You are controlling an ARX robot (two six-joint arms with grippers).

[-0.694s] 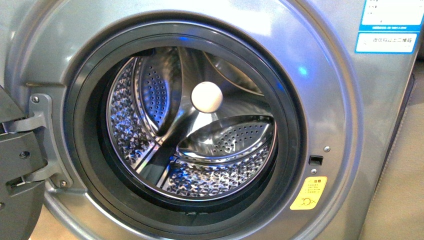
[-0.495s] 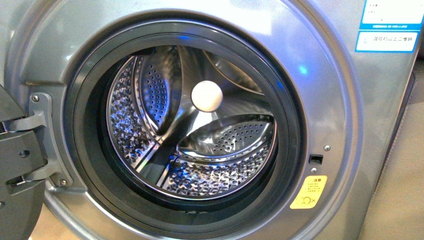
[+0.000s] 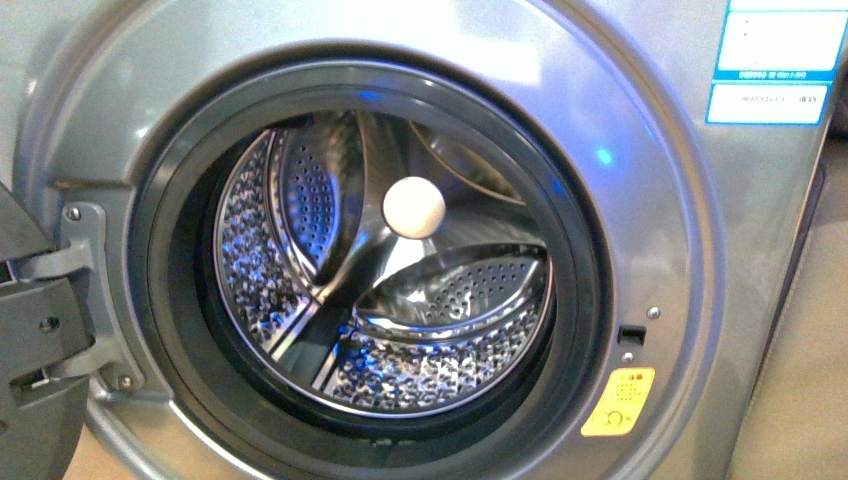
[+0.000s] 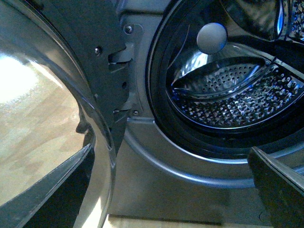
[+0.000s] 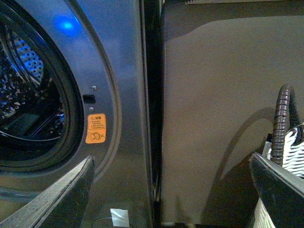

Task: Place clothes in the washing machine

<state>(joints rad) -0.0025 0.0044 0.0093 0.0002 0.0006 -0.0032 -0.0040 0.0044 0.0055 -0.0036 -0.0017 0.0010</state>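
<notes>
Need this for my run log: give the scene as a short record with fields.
washing machine: silver-grey front loader
door: swung open
drum: no clothes visible inside
clothes: partly seen in the basket
left gripper: open, empty, facing the drum
right gripper: open, empty, facing the machine's front edge
basket: white woven, seen in right wrist view

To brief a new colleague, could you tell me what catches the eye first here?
The dark-gasketed porthole of the washing machine fills the front view, showing a perforated steel drum with a cream hub at its centre. A yellow warning sticker sits lower right of it; the open door hangs at the left.
</notes>
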